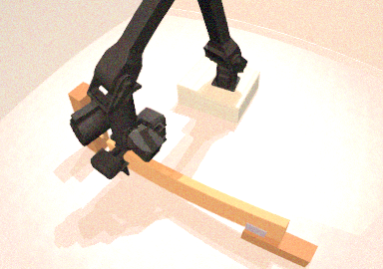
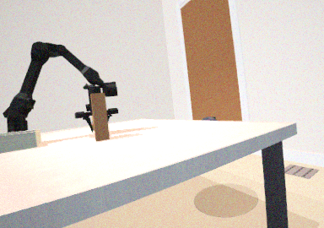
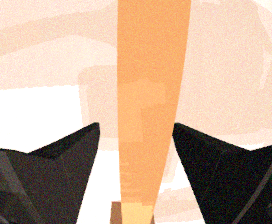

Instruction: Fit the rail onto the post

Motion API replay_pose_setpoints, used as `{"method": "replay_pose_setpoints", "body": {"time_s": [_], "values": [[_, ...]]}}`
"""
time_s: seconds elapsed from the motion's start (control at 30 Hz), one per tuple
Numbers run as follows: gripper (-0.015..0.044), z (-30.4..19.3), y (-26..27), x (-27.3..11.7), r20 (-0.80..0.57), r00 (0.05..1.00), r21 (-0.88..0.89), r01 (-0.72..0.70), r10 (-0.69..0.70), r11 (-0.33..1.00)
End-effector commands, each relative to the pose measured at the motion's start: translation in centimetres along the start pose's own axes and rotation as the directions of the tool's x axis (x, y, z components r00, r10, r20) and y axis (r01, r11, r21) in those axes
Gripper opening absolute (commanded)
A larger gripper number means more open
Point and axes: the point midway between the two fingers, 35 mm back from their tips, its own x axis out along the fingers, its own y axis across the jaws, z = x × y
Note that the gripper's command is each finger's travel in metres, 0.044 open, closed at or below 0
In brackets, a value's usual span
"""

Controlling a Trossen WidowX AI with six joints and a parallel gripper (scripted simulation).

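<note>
- The rail (image 1: 209,193) (image 3: 149,60) slants on the surface (image 1: 209,251) (image 2: 169,166), its far end at the footboard block (image 1: 299,248), right.
- Its near end lies just before the post (image 1: 80,96) (image 2: 99,117) (image 3: 116,212), left, apparently unfitted.
- The hand (image 1: 117,168) (image 2: 99,122) (image 3: 136,128) straddles it, partly open, holding nothing.
- Left to do, I judge: grip, lift level, push onto both pegs, release.
</note>
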Motion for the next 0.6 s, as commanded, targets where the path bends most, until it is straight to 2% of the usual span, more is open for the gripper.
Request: {"method": "replay_pose_setpoints", "body": {"time_s": [0.0, 0.13, 0.37, 0.4, 0.57], "values": [[0.0177, -0.03, 0.11, 0.11, -0.003, 1.0, 0.006, -0.003, 0.003, 1.0], [0.0072, -0.03, 0.11, 0.11, -0.003, 1.0, 0.006, -0.003, 0.003, 1.0], [0.0026, -0.03, 0.11, 0.11, -0.003, 1.0, 0.006, -0.003, 0.003, 1.0], [0.0, -0.03, 0.11, 0.11, -0.003, 1.0, 0.006, -0.003, 0.003, 1.0], [0.0, -0.03, 0.11, 0.11, -0.003, 1.0, 0.006, -0.003, 0.003, 1.0]]}}
